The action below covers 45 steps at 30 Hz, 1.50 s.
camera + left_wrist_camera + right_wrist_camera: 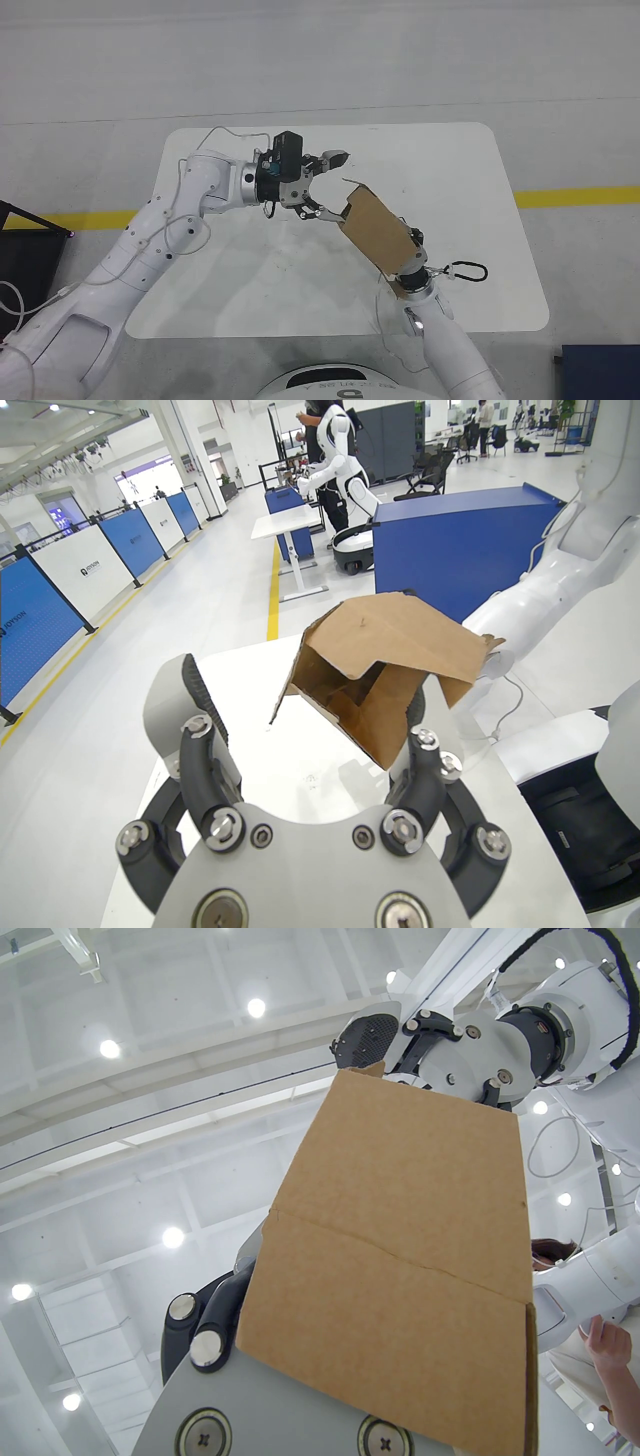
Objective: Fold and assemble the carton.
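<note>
The brown carton (378,232) is held tilted above the white table (450,170), partly folded, its open end (345,695) turned toward my left gripper. My right gripper (408,263) is shut on its lower end; one dark finger (220,1298) shows beside the carton's flat panel (400,1253). My left gripper (328,186) is open right at the carton's open end. In the left wrist view, the left gripper (305,680) straddles the carton's (395,640) near corner, and one finger (422,720) is partly hidden behind a loose flap. Its other finger (367,1035) stands clear to the left of the carton.
A black cable loop (468,271) hangs from the right wrist. A blue cabinet (465,545) stands beyond the table's edge. A yellow floor line (580,196) runs under the table, and a dark blue box (600,372) sits on the floor.
</note>
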{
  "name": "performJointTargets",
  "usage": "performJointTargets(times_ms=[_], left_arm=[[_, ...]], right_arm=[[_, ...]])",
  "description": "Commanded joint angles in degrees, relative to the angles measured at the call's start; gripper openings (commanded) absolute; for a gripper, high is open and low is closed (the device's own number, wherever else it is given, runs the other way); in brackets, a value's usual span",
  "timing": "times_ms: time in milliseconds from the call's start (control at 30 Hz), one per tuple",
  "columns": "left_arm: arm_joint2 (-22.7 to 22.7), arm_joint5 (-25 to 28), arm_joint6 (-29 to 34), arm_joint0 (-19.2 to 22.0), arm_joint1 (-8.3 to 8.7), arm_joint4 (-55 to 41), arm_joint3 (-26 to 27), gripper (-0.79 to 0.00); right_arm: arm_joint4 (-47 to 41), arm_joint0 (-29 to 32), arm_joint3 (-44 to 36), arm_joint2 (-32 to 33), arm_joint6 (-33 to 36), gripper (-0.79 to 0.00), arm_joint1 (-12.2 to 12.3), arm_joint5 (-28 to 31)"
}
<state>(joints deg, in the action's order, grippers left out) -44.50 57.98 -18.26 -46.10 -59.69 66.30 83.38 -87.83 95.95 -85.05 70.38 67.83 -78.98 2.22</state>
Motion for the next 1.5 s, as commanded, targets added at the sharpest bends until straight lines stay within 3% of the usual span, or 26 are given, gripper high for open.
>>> performJointTargets(times_ms=[0,233,367,400,433,500,533,567,667,700,733,767,967,1033,1067,1100,1200,1300,1433,1467], left_arm=[[-0.9,0.0,-0.5,-0.3,0.15,0.2,-0.1,-0.006],[-7.7,-2.1,-3.2,-2.3,1.5,0.1,0.1,0.0],[-9.8,-6.8,-4.6,-4.4,1.5,-2.2,0.8,-0.142],[-10.0,-7.6,-5.1,-5.1,1.38,-4.1,0.8,-0.188],[-10.2,-8.4,-5.9,-6.2,1.22,-7.3,0.5,-0.345],[-10.2,-8.6,-5.4,-8.2,1.06,-12.8,0.1,-0.526],[-10.2,-8.2,-4.6,-9.1,1.05,-15.4,0.0,-0.686],[-10.3,-7.9,-3.7,-10.2,1.07,-18.5,-0.3,-0.785],[-10.5,-6.5,2.4,-12.9,1.41,-27.2,-0.3,-0.785],[-10.9,-7.2,5.1,-13.6,1.63,-30.3,-0.3,-0.628],[-11.9,-9.3,7.7,-13.9,1.9,-31.9,0.5,-0.283],[-12.3,-10.1,8.5,-13.9,2.01,-31.8,1.1,0.0],[-12.3,-10.1,8.5,-13.9,2.01,-31.8,1.1,0.0],[-11.6,-11.4,7.6,-15.9,1.66,-37.6,1.6,0.0],[-11.4,-13.3,8.8,-16.5,1.53,-41.3,1.7,-0.348],[-11.4,-14.3,10.0,-16.7,1.43,-45.7,2.0,-0.785],[-11.7,-18.3,18.0,-17.2,1.46,-62.2,3.2,-0.785],[-12.6,-26.9,31.4,-18.0,2.01,-80.3,4.4,-0.785],[-14.6,-47.6,58.3,-19.7,3.2,-106.2,7.0,-0.785],[-16.2,-51.6,62.4,-19.5,3.47,-111.4,6.3,-0.785]], right_arm=[[-0.2,0.1,-0.1,0.3,0.2,-0.785,0.0,-0.1],[-0.2,0.4,-0.6,0.9,0.4,-0.785,0.0,-0.6],[-0.4,0.2,-0.9,0.8,0.5,-0.785,-0.2,-0.6],[-0.4,0.1,-1.0,0.8,0.6,-0.785,-0.2,-0.4],[-0.5,0.1,-1.2,0.9,0.7,-0.785,-0.2,-0.2],[-0.6,0.2,-1.5,1.3,1.1,-0.785,-0.2,0.2],[-0.5,0.3,-1.6,1.5,1.2,-0.785,-0.2,0.4],[0.0,0.3,-1.6,1.9,1.4,-0.785,-0.2,0.9],[3.4,0.3,-1.7,3.1,1.8,-0.785,0.0,3.3],[5.1,0.3,-1.8,3.6,2.0,-0.785,0.2,4.1],[7.4,0.3,-1.9,4.4,1.6,-0.785,0.3,5.8],[7.4,0.3,-1.9,4.4,1.6,-0.785,0.3,5.8],[7.4,0.3,-1.9,4.4,1.6,-0.785,0.3,5.8],[7.4,0.3,-1.9,4.4,1.6,-0.785,0.3,5.8],[7.9,0.1,-2.1,4.5,1.0,-0.785,0.3,6.0],[8.9,-0.1,-2.5,4.6,0.7,-0.785,0.4,5.9],[8.7,-0.5,-2.0,5.6,1.9,-0.785,0.5,5.4],[8.2,-0.9,-0.7,7.0,3.5,-0.785,0.7,5.2],[9.9,-1.5,-0.1,8.4,6.8,-0.785,1.0,5.1],[11.0,-1.6,0.2,8.6,7.4,-0.785,1.1,5.3]])
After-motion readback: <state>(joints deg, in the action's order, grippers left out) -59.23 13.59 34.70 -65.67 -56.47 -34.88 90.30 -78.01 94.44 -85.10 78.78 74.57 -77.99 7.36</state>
